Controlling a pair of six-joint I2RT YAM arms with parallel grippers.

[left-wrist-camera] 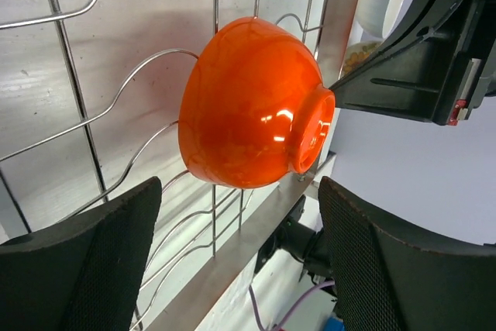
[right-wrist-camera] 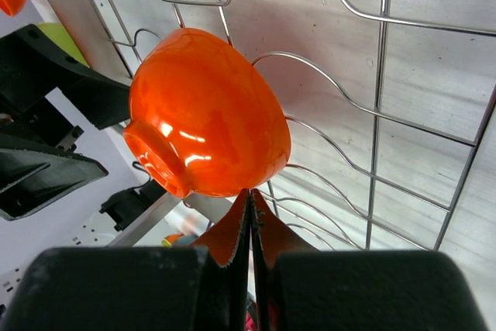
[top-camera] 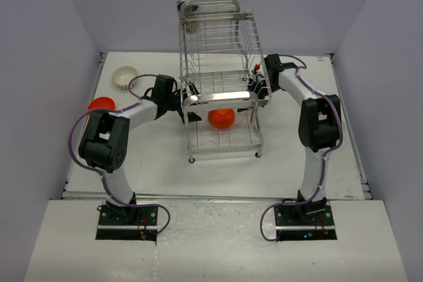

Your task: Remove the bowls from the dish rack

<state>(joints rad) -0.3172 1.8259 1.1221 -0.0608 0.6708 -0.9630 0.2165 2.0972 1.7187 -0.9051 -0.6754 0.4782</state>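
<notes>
The orange bowl (top-camera: 221,118) is lying tipped on the dish rack's (top-camera: 221,99) lower shelf, so the left gripper (left-wrist-camera: 240,195) is gaping empty at it, likely for a grasp, while the right gripper (right-wrist-camera: 249,207) is idling closed inside the rack, close to the bowl.

Two orange bowls (top-camera: 221,118); one white bowl (top-camera: 124,77); one dish rack (top-camera: 218,100); two arms (top-camera: 106,140)

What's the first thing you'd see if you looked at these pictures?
The shiny orange bowl jumps out, sitting on the lower shelf of the tall wire rack in the middle of the table. The grippers flank it: the left gripper is open and the right gripper is shut. A second orange bowl sits on the table at the left.
</notes>
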